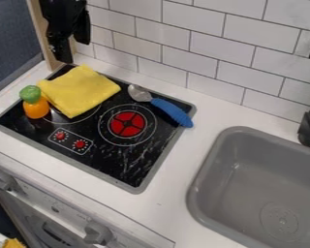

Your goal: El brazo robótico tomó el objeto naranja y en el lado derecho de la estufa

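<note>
hand (64, 53): upper left, can't tell if open or holding
orange object (36, 108): on stove (116, 162), beside yellow cloth (79, 91)

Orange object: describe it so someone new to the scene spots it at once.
Left of the grey sink is a black stovetop. Near its left edge, beside the yellow cloth, sits the small orange object. Its rounded green top sets it apart from the cloth and the blue-handled spoon.
</note>
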{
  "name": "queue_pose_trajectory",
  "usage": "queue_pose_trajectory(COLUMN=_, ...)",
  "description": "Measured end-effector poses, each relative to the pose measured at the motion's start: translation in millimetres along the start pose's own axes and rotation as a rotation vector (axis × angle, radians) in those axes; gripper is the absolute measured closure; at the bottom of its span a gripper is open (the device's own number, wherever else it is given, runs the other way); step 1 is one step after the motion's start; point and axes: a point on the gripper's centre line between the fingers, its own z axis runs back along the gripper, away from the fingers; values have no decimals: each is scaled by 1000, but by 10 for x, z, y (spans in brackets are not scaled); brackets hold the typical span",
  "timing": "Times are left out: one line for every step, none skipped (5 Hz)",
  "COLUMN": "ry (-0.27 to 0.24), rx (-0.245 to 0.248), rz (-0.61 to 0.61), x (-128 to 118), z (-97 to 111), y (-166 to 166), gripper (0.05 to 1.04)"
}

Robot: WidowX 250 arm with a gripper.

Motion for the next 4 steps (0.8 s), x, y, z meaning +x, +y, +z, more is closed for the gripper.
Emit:
queue_pose_trajectory(ry=21, rx=45, rz=-2, x=-52, z=-163, y=60, gripper=84)
queue_pose_trajectory(ry=75, rx=89, rz=22, x=-66, z=-168, y=164, gripper=84)
queue_pose_trajectory(ry=75, rx=110, rz=69, x=50, z=-62, y=347, gripper=84)
queue_pose_trajectory(ry=46, rx=93, rz=95, x=89, z=56, y=517, gripper=84)
